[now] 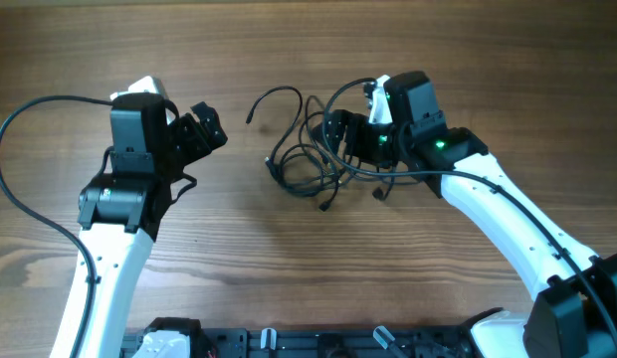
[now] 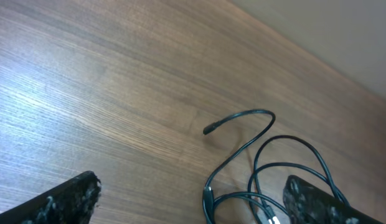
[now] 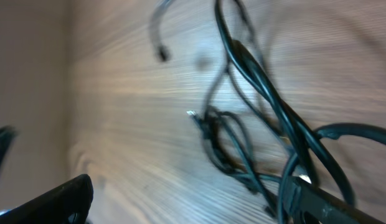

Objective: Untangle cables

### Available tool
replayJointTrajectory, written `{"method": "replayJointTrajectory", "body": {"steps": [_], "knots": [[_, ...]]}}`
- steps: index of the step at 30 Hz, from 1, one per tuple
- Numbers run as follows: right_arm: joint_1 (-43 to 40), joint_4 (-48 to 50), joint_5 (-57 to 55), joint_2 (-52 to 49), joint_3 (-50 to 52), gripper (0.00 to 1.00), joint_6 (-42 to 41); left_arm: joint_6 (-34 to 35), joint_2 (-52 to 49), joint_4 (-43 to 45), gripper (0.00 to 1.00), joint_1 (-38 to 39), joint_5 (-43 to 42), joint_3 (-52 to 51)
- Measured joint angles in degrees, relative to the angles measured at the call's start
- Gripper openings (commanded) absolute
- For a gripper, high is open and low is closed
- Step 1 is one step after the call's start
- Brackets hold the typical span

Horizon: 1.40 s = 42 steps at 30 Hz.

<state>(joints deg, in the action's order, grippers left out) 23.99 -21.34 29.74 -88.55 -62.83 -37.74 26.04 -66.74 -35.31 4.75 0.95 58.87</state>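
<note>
Several thin black cables [image 1: 308, 164] lie in one loose tangle on the wooden desk [image 1: 289, 268], a little right of centre. One free plug end curls out toward the upper left. The right hand [image 1: 350, 136] sits over the right side of the tangle with its jaws spread wide. In its wrist view, loops run just beside one finger [image 3: 317, 202], but nothing is clamped between the two. The left hand [image 1: 203, 129] stands apart from the pile, to its left, jaws also wide and holding nothing. Its wrist view shows wood and part of the cables between its fingers [image 2: 62, 202], with the nearest loops close to the right-side finger.
</note>
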Motion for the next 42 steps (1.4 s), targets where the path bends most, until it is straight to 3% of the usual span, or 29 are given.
{"method": "replayJointTrajectory", "body": {"steps": [5, 10, 12, 14, 18, 21, 25, 28, 30, 33, 42], "knots": [[0.0, 10.1, 18.5, 0.0, 0.2, 1.00, 8.2, 0.0, 0.0, -1.5, 1.00, 0.0, 0.0, 0.0], [0.0, 7.0, 25.6, 0.0, 0.2, 1.00, 11.7, 0.0, 0.0, -1.6, 1.00, 0.0, -0.2, 0.0], [0.0, 1.5, 22.4, -0.1, 0.3, 1.00, 9.8, 0.0, 0.1, -1.6, 1.00, 0.0, -0.2, 0.0], [0.0, -11.9, 10.0, -0.1, 0.5, 1.00, 0.9, 0.0, 0.1, -1.9, 1.00, 0.0, -0.2, 0.0], [0.0, -28.8, -9.8, -0.2, 0.7, 1.00, -14.4, 0.0, -0.1, -1.8, 1.00, 0.0, -0.2, 0.1], [0.0, -33.2, -20.6, -0.2, 0.7, 1.00, -20.7, 0.0, -1.0, -1.8, 1.00, 0.0, -0.4, 0.1], [0.0, -34.2, -25.5, -0.2, 0.7, 1.00, -23.1, 0.0, -1.6, -1.7, 1.00, 0.0, -0.4, 0.1], [-0.1, -25.0, -19.5, -0.2, 0.9, 1.00, -16.4, 0.0, -1.6, -1.6, 1.00, 0.0, -0.9, 0.1], [-0.1, -16.8, -9.1, -0.2, 0.8, 1.00, -7.7, 0.0, -1.6, -1.6, 1.00, 0.0, -0.9, 0.1], [0.0, -12.5, -1.6, -0.2, 0.8, 1.00, -2.7, 0.0, -1.7, -1.6, 1.00, 0.0, -0.9, 0.1], [0.0, -16.7, -12.3, -0.2, 0.8, 1.00, 1.0, 0.0, -1.7, -2.0, 1.00, 0.0, -0.9, 0.1]]}}
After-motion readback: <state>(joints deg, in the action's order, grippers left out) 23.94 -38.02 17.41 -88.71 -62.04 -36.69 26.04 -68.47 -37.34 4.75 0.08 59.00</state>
